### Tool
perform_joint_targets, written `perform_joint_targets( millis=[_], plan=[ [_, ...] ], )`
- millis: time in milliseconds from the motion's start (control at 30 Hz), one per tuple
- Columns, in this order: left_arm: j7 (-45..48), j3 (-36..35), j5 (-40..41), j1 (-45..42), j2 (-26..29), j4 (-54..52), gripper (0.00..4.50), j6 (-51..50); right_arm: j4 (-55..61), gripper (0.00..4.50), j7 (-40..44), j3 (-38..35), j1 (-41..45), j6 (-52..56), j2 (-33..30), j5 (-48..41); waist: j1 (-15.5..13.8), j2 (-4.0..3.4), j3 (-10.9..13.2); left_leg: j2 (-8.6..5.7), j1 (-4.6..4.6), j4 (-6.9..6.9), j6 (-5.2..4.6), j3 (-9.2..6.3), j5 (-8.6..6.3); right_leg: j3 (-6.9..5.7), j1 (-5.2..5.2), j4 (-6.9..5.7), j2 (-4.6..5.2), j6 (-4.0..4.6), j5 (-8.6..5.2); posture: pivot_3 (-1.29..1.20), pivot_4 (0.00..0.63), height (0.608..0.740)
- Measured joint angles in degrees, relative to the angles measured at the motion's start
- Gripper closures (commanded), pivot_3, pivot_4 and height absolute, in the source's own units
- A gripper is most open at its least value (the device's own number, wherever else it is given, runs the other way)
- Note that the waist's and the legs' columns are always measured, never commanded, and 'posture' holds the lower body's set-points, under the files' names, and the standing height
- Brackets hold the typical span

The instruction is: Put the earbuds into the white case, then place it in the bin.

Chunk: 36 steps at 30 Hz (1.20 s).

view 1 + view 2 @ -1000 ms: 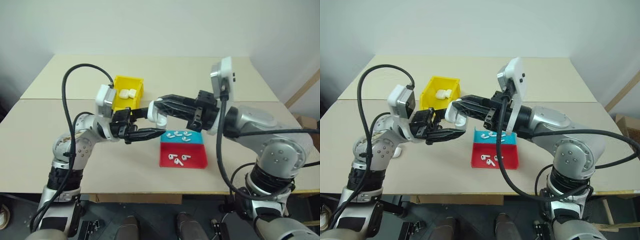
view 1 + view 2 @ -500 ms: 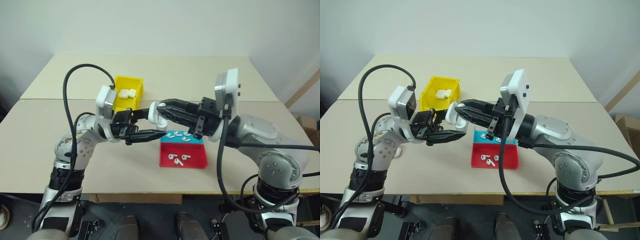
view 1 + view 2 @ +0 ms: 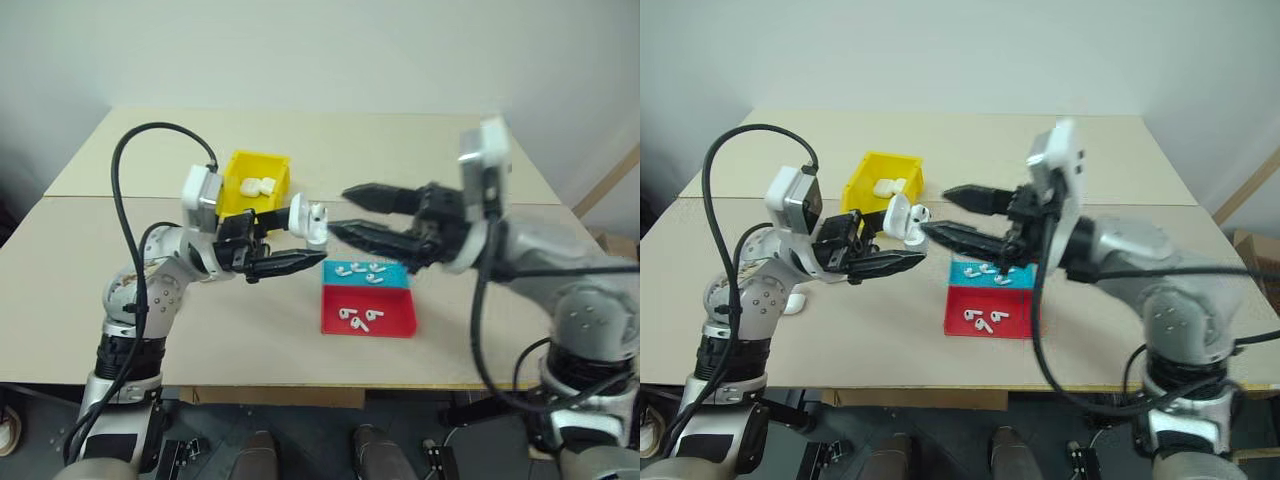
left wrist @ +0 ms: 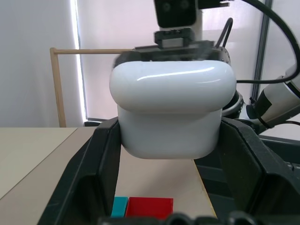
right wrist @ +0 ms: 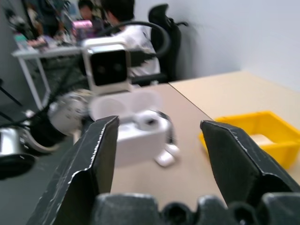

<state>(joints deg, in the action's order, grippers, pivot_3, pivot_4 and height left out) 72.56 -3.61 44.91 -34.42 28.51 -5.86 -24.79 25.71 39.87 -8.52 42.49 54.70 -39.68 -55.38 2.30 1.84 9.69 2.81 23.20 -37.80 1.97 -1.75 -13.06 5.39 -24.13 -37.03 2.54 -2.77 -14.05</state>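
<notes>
Left gripper [image 3: 300, 258] clamped on the white case [image 3: 306, 217], held in the air above the desk [image 3: 400, 150], lid open. The bin [image 3: 256, 186] sits behind it, toward the desk's far left, with white cases inside. Earbuds [image 3: 360, 270] lie in the blue tray [image 3: 392, 281]; more rest in the red tray [image 3: 395, 318], nearer the front edge. Right gripper [image 3: 340, 209], fingers apart and empty, hangs just right of the case, not touching it.

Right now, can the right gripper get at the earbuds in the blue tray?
Probably yes. The right gripper is open and hangs in the air beside the white case, and the blue tray's earbuds lie uncovered. The left gripper, shut on the white case, sits off to the side.
</notes>
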Motion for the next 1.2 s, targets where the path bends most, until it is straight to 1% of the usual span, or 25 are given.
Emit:
perform_joint_targets(
  millis=[33,67,133,167,200,233,300,333,367,500,633,767,900,1200],
  plan=[
    [0.1,-0.1,0.0,0.0,0.1,0.0,1.72,0.1,-2.8,1.19,3.4,1.7,1.1,-1.0,-3.5,2.5,0.0,0.0,0.0,0.0,-0.01,0.01,0.0,0.01,0.0,0.01,0.01,0.01,0.0,0.0,0.0,0.0,0.15,0.74],
    [0.2,-0.2,0.0,0.1,0.3,0.0,1.72,0.2,-6.7,1.19,8.2,6.2,2.9,-3.3,-8.3,7.4,0.1,-0.01,0.0,0.0,-0.03,0.02,0.0,0.05,0.0,0.04,-0.01,0.01,-0.01,-0.01,-0.01,0.0,0.15,0.74],
    [0.2,-0.5,0.0,0.6,0.3,-0.2,1.72,0.7,-13.0,1.19,15.6,14.7,5.7,-8.2,-13.2,16.9,0.3,-0.01,0.0,0.03,-0.06,0.04,-0.01,0.08,0.0,0.05,-0.03,0.02,-0.03,-0.02,-0.02,0.0,0.15,0.74],
    [0.1,-0.6,0.0,0.9,0.2,-0.3,1.72,0.8,-17.1,1.46,20.3,21.3,8.1,-12.2,-14.4,23.2,0.7,-0.01,0.0,0.03,-0.09,0.06,-0.01,0.14,-0.01,0.12,-0.06,0.01,-0.05,-0.13,-0.09,0.0,0.15,0.74],
    [0.1,-0.5,0.0,1.1,0.1,-0.5,1.72,0.9,-19.9,1.58,22.9,24.9,9.2,-14.8,-14.6,27.1,0.9,-0.02,0.0,0.03,-0.09,0.07,-0.01,0.13,-0.01,0.11,-0.08,0.0,-0.05,-0.17,-0.11,0.0,0.15,0.74],
    [-0.1,-0.6,0.0,1.6,0.0,-0.9,1.72,0.9,-24.3,1.81,26.6,30.2,11.5,-18.5,-13.8,32.3,1.2,-0.02,0.0,0.04,-0.08,0.06,-0.01,0.13,-0.01,0.12,-0.08,0.0,-0.06,-0.17,-0.11,0.0,0.15,0.74],
    [-0.6,-0.6,0.0,2.5,-0.5,-1.9,1.72,1.0,-33.8,2.49,31.5,37.9,16.3,-24.9,-9.7,41.2,1.8,-0.07,0.1,0.04,-0.06,0.05,-0.01,0.14,-0.01,0.15,-0.12,-0.02,-0.06,-0.09,-0.06,0.0,0.15,0.74],
    [-0.8,-0.5,0.0,2.8,-0.7,-2.6,1.72,1.0,-37.7,2.81,32.8,40.2,18.0,-27.6,-7.7,44.2,1.8,-0.09,0.1,0.04,-0.02,0.06,-0.01,0.12,-0.01,0.14,-0.12,-0.02,-0.05,-0.01,-0.01,0.0,0.15,0.74],
    [-1.1,-0.5,0.0,3.1,-0.8,-2.9,1.72,1.0,-41.4,2.81,33.7,41.8,19.7,-29.8,-5.6,46.7,1.8,-0.1,0.1,0.04,-0.01,0.06,-0.01,0.11,0.0,0.13,-0.15,-0.03,-0.05,-0.01,0.0,0.0,0.15,0.74],
    [-1.6,-0.6,0.1,3.9,-0.7,-3.9,1.72,1.0,-53.6,2.81,36.4,44.0,25.0,-37.5,1.3,54.3,1.5,-0.13,0.1,0.02,0.06,0.04,0.0,0.08,0.0,0.08,-0.16,-0.03,0.0,0.0,0.0,0.0,0.15,0.74],
    [-1.8,-0.7,0.1,4.1,-0.7,-4.6,1.72,1.0,-61.8,2.81,38.7,44.8,27.5,-44.6,5.2,59.6,0.8,-0.14,0.2,0.0,0.04,0.0,0.0,0.09,0.0,0.07,-0.11,-0.02,0.04,0.0,0.01,0.0,0.15,0.74],
    [-1.7,-0.7,0.1,4.1,-0.7,-4.6,1.72,1.0,-70.8,2.81,39.9,46.2,28.7,-50.2,9.1,64.6,0.7,-0.15,0.2,0.0,-0.01,0.01,0.0,0.08,0.0,0.07,-0.12,-0.09,0.02,0.02,0.02,0.0,0.15,0.74],
    [-1.6,-0.7,0.1,4.2,-0.5,-4.6,1.72,1.0,-77.2,2.81,40.0,46.1,30.2,-55.5,10.8,68.2,0.7,-0.16,0.2,0.0,0.0,0.01,0.01,0.09,0.0,0.07,-0.13,-0.08,0.02,0.02,0.02,0.0,0.15,0.74],
    [-1.6,-1.4,0.0,5.9,0.3,-4.7,1.72,1.4,-85.2,2.81,37.4,44.9,31.2,-60.3,15.0,72.5,1.5,-0.18,0.2,0.0,-0.04,0.02,0.01,0.07,0.0,0.07,-0.11,-0.13,0.02,0.03,0.03,0.0,0.15,0.74]
  ],
)
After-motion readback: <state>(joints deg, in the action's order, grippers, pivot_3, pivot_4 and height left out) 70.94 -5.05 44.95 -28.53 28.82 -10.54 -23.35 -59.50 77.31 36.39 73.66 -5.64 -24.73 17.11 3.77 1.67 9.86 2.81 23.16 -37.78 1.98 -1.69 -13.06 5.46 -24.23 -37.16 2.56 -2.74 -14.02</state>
